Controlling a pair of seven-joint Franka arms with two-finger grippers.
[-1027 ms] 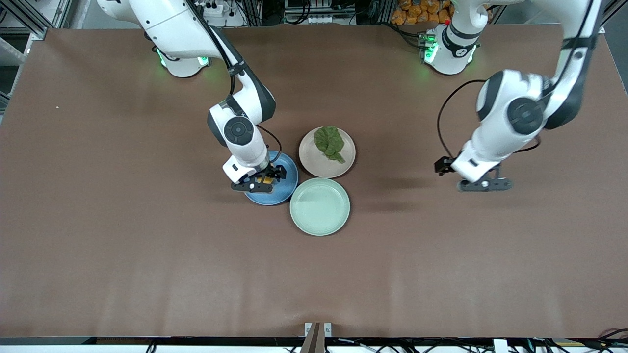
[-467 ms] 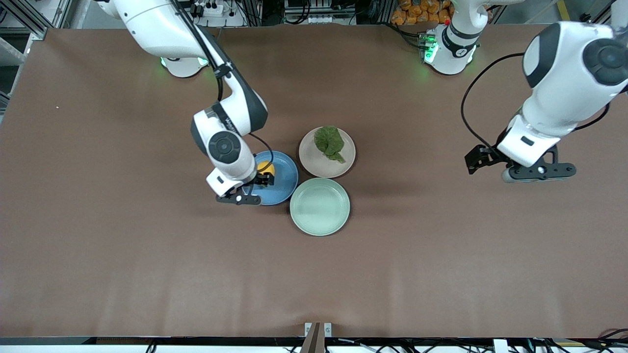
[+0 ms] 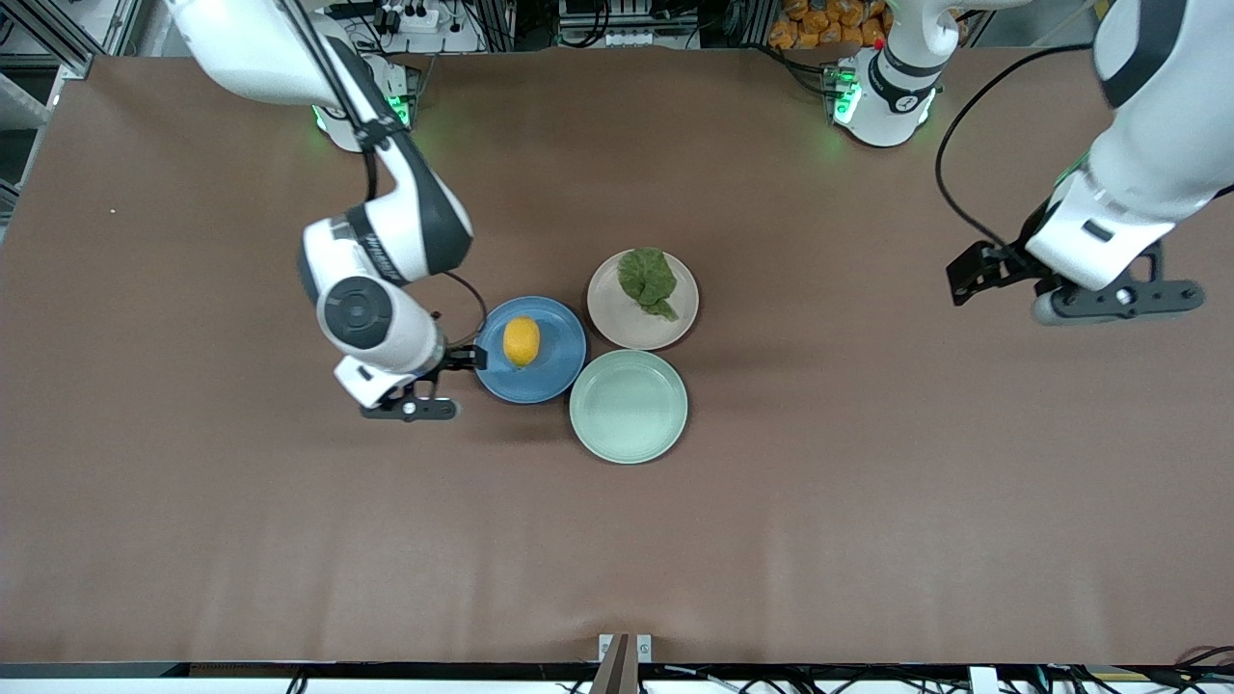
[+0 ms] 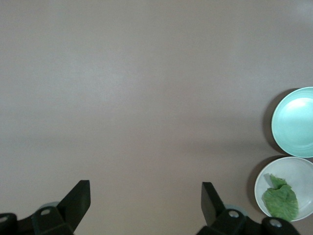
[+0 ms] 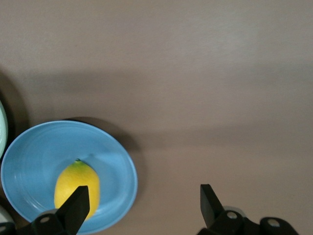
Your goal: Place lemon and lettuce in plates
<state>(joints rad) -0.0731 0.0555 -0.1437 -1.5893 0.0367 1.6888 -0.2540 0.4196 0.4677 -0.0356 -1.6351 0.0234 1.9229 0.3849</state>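
Three plates (image 3: 628, 443) (one lemon (image 3: 522, 341), one lettuce (image 3: 648, 280)), two open grippers

Glossy plates (image 3: 569, 333), matt table (image 3: 868, 482)

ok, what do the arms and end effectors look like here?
Both arms have glossy white shells with dark grey joint sections, round dark caps and loose black cables. Green lights glow at the bases. The right end effector and left end effector are black, each with two flat fingers.
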